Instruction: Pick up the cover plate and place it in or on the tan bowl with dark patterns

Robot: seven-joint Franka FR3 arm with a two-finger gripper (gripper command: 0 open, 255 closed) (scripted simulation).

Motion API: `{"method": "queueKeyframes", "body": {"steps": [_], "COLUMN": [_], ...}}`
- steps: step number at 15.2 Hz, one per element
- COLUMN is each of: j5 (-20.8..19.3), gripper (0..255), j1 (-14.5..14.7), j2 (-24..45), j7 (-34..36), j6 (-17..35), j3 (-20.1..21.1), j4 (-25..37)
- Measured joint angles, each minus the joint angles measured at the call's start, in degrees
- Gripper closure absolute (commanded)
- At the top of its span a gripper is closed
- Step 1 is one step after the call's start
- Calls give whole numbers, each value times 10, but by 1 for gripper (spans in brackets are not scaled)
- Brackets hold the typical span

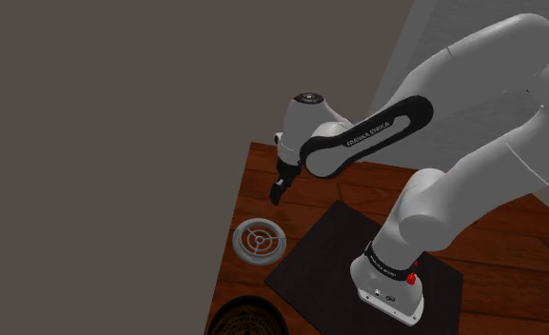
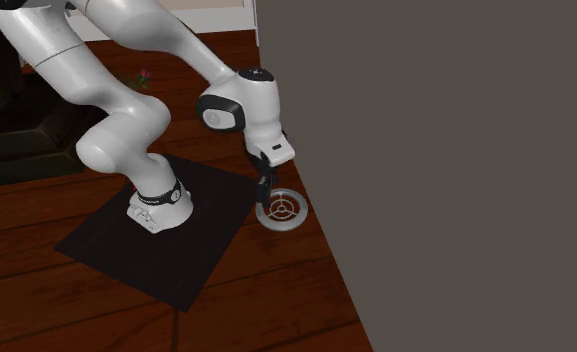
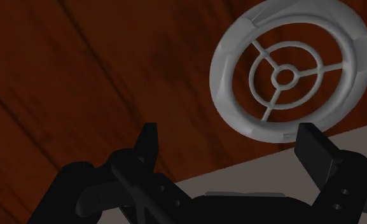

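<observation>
One round grey cover plate (image 3: 276,77) lies flat, face up, near the spread, empty jaws.

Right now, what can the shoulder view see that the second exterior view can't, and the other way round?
Shoulder view: the dark rim of a bowl at its bottom edge. Second exterior view: a small pinkish thing on the wood behind the arm. Both: the round grey cover plate lying flat on the wood, the gripper near it, and the black mat under the arm's base.
</observation>
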Motion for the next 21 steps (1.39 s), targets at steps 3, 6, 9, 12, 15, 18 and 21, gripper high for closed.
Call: {"method": "queueKeyframes", "body": {"steps": [3,6,9,12,15,18,21], "j5": [-16,-65,-115,-168,-230,-248,-250], "gripper": [0,0,0,0,0,0,0], "j1": [0,-20,-33,-45,-48,-47,-47], "j2": [61,154,206,244,281,290,291], "j7": [8,32,68,105,152,164,165], "j6": [66,147,192,222,247,254,255], "j3": [17,36,48,45,33,27,26], "j4": [-11,-6,-2,2,11,13,13]}}
